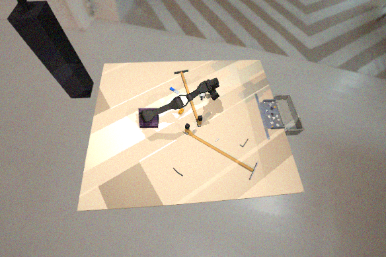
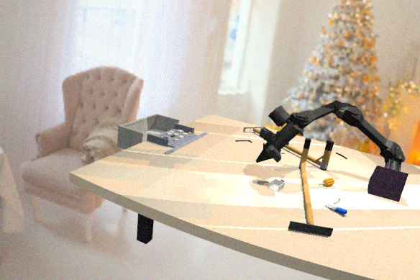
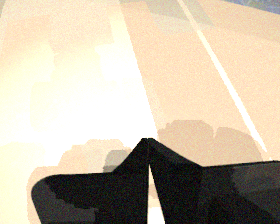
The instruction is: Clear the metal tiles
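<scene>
Several small pale, dark and orange tiles (image 1: 272,116) (image 2: 176,133) lie on the bluish steel plate (image 1: 263,117) (image 2: 181,144). The grey open catch box (image 1: 300,125) (image 2: 131,138) adjoins its far end. Two long wooden-handled tools with upright black-capped grips lie on the table: one tool (image 1: 192,108) (image 2: 306,195) has a wide dark blade, the other tool (image 1: 225,153) (image 2: 296,151) a thin, frame-like head. Which is the scraper is unclear. My gripper (image 2: 258,160) (image 3: 147,140) is shut and empty, raised above the table, away from both grips. Its fingertips are hard to make out in the top view.
A small metallic piece (image 1: 202,96) (image 2: 276,185) lies below the forearm. A blue-handled tool (image 1: 172,89) (image 2: 339,210) and a yellow-orange item (image 1: 181,111) (image 2: 329,182) lie near the dark-bladed tool. An L-shaped rod (image 1: 244,145) and a dark curved rod (image 1: 178,172) lie farther out.
</scene>
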